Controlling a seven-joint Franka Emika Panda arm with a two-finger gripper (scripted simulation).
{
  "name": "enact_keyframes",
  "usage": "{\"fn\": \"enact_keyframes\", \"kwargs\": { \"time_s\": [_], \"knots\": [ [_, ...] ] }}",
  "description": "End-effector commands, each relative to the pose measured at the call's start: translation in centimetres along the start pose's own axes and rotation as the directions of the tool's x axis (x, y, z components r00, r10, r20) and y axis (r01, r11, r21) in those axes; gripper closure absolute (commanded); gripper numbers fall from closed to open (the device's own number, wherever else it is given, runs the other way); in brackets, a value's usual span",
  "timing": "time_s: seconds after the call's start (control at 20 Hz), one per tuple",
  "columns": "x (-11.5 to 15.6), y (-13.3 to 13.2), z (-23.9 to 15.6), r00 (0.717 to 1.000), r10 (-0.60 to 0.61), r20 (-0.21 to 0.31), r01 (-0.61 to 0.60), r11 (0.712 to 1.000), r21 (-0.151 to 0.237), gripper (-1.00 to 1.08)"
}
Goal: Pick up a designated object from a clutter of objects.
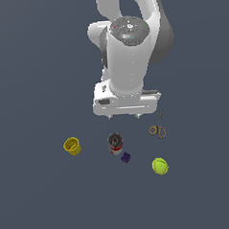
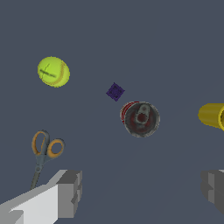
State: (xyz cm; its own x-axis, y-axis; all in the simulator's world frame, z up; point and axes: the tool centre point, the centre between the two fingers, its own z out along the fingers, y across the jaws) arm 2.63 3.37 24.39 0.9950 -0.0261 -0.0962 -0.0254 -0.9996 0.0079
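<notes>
The yellow-green tennis ball (image 1: pixel 160 166) lies on the floor at the exterior view's lower right; it also shows in the wrist view (image 2: pixel 53 71). My gripper (image 1: pixel 124 116) hangs open and empty high above the clutter, well short of the ball. Its two grey fingers (image 2: pixel 70 192) stand wide apart in the wrist view. The red-labelled can (image 1: pixel 115 143) stands upright almost under the gripper. The tiny purple cube (image 1: pixel 126 158) lies just in front of the can. The yellow cup (image 1: pixel 72 146) stands upright at the exterior view's left. The orange-handled scissors (image 1: pixel 158 128) lie at the right.
The arm's white body (image 1: pixel 127 53) rises behind the clutter. The dark grey floor (image 1: pixel 45 202) spreads around the items, which lie apart from one another.
</notes>
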Motion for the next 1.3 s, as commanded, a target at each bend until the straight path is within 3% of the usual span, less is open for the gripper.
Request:
{"fn": "enact_keyframes", "kwargs": {
  "time_s": [0.0, 0.65, 1.25],
  "knots": [
    [1.6, -1.2, 0.9, 1.000, 0.017, -0.008, -0.017, 1.000, -0.001, -0.92],
    [9.9, -9.6, 7.9, 0.990, 0.127, -0.062, -0.127, 0.992, 0.008, -0.92],
    [13.1, -14.8, 13.2, 0.977, 0.192, -0.089, -0.191, 0.981, 0.024, -0.92]
  ]
}}
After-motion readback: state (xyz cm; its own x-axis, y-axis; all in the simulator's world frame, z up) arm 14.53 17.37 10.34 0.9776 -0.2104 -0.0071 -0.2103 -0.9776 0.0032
